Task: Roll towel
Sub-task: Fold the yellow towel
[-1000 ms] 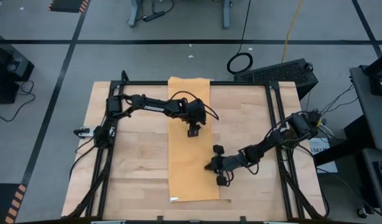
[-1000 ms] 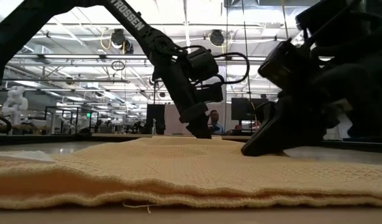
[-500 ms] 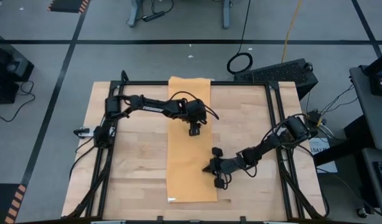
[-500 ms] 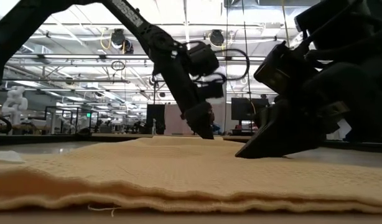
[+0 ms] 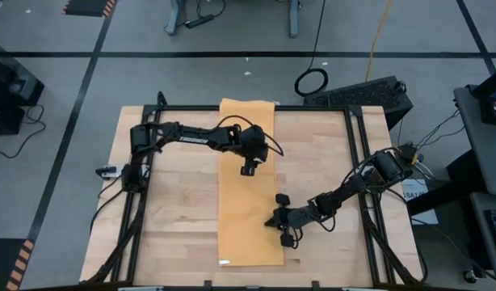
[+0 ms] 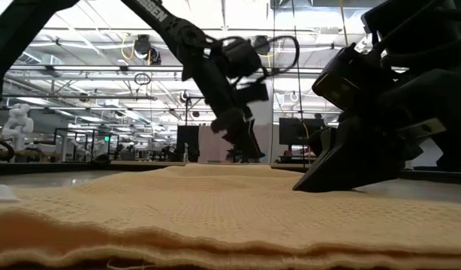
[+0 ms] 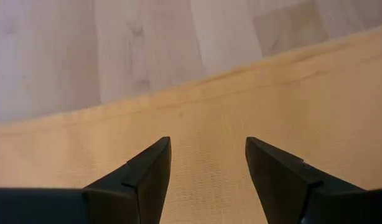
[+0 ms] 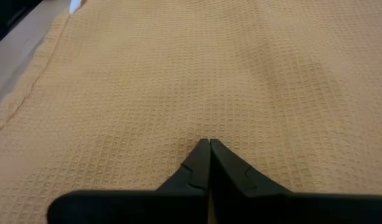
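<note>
The mustard-yellow towel [image 5: 250,202] lies flat as a long strip from the table's far edge to its near edge, with its white tag [image 5: 224,262] at the near-left corner. Its far end [image 5: 246,103] reaches over the table's far frame bar. My left gripper [image 5: 247,170] is open above the towel's far half; its fingers [image 7: 147,171] stand apart over the cloth near one long edge [image 7: 197,78]. My right gripper [image 5: 271,221] is shut, its tips down on the towel's near half, near the right edge. The folded near edge [image 6: 215,244] fills the low view. My right gripper presses its shut fingertips [image 8: 208,149] down on the towel's top surface [image 8: 203,127], in its near half toward the right edge. The fingers slant down from the table's right side [image 6: 305,184]. The cloth lies flat on the table under them.
Bare wooden tabletop lies on both sides of the towel, wide on the left [image 5: 175,218] and on the right [image 5: 321,153]. A black frame [image 5: 357,137] runs along the table's edges. Cables and a black case [image 5: 369,93] lie on the floor beyond the far-right corner.
My right gripper has gone a little toward the table's near edge with its tips on the towel, and the towel's near end has slid slightly nearer with it. My left gripper has risen a little above the cloth.
</note>
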Controlling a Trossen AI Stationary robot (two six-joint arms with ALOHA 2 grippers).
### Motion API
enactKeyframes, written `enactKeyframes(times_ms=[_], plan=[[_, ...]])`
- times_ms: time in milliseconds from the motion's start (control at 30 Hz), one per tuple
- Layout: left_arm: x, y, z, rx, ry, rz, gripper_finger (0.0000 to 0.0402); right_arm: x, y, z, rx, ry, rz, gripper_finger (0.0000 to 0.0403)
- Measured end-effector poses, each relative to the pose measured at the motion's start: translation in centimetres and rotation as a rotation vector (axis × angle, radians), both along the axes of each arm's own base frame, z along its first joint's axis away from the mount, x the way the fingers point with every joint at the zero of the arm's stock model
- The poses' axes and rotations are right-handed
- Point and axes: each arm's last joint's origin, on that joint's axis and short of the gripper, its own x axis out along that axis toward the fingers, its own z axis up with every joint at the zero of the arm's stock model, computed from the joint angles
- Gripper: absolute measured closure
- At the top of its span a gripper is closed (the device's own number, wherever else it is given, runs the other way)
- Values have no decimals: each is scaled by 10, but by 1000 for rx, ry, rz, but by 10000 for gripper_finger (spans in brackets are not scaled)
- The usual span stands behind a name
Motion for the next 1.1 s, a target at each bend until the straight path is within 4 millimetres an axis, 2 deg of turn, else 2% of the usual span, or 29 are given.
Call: enactKeyframes(times_ms=[200,367,833,967,1100], plan=[[6,1,-15,-23,-2,39,188,-1,0,3,0,3,6,403],[9,10,-26,-2,-13,107,188,-1,0,3,11,12,15,403],[5,33,-34,66,-2,247,188,-5,5,2,16,35,33,403],[1,33,-28,-69,52,178,188,-5,5,1,17,36,32,403],[5,22,-18,-115,8,75,190,-5,5,2,21,35,29,403]])
